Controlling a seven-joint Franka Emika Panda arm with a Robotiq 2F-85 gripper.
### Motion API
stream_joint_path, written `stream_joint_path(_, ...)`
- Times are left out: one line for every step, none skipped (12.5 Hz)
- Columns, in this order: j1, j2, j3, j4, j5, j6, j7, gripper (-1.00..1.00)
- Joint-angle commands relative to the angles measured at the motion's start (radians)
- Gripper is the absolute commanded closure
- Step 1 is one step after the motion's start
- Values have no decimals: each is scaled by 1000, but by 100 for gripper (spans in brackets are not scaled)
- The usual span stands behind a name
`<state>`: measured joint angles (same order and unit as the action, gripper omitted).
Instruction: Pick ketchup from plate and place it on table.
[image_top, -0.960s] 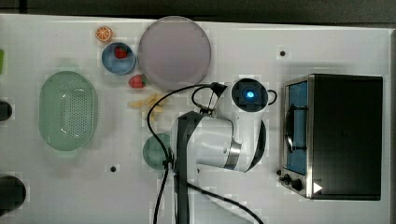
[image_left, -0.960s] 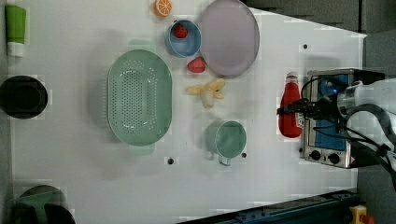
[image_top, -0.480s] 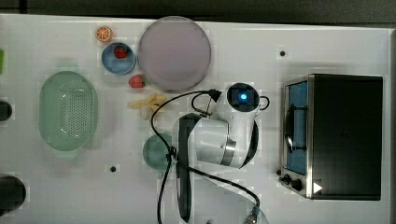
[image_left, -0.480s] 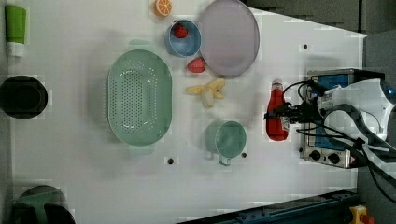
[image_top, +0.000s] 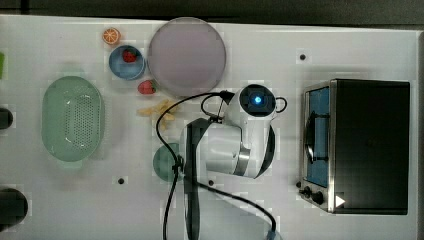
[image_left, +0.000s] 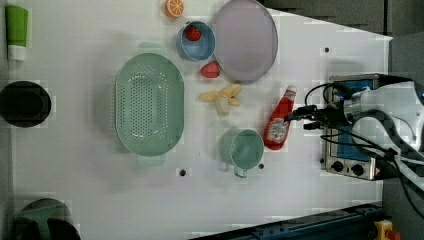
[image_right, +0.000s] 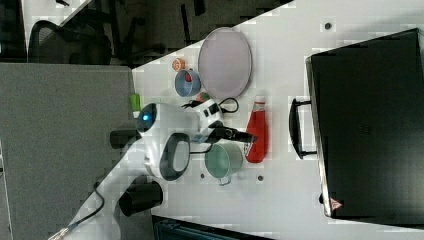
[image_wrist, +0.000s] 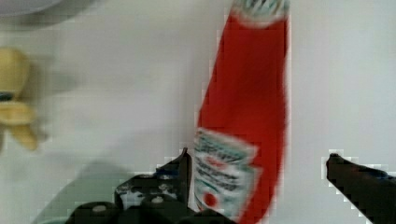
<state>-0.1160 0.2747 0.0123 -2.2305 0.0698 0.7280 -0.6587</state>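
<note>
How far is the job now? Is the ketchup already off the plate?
Mostly done. The plate is bare, and the ketchup bottle lies on the white table between the plate and the green cup. The gripper is open around the bottle's lower end. Left: pulling the arm away.

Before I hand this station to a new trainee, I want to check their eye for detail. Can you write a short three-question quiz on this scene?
1. True or false: the ketchup bottle lies on the plate.
2. In the left view, which thing is closest to the bottle? A) green mug B) orange slice C) colander
3. Fill in: the end effector fingers are ___ around the bottle's label end.

Key: 1 false, it lies on the table; 2 A; 3 open.
</note>
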Motion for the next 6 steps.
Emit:
stream_joint_path(-3, -135, 14, 114, 1, -61, 112, -100)
stream_joint_path(-1, -169, 18, 153, 1, -106, 173, -100)
stream_joint_path(0, -200, 21, 198, 1, -155, 257, -100)
stream_joint_path(2, -228, 23, 244, -1, -214, 341, -100)
stream_joint_path(3, -253, 24, 291, -4, -294, 421, -100)
stream_joint_path(3, -272, 24, 337, -15, -390, 489, -100)
